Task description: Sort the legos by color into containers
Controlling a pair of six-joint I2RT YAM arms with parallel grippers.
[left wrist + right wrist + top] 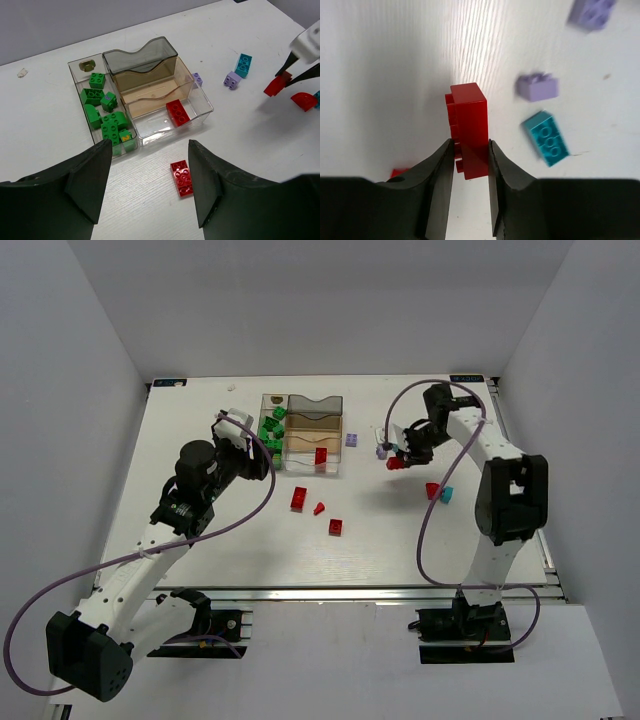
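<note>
right gripper (470, 152) clamped on red brick (469, 117), apparently held off bench (250, 540), right of organizer tray (175, 128) | left gripper (149, 147) wide open, empty, near tray | brick looks light, rigid, slick; pinch flat sides, not studs

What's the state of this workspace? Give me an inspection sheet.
Surface: white table.
Job's things: green legos in the long compartment of the organizer tray; one red brick in a wide compartment; loose red bricks, lilac brick and light blue brick on the table.
Clutter: white scrap beyond the tray.
End effectors: left end effector open, empty; right end effector shut on the held red brick.
Cables: purple cables loop off both arms.
Surroundings: grey walls; nothing else seen.
</note>
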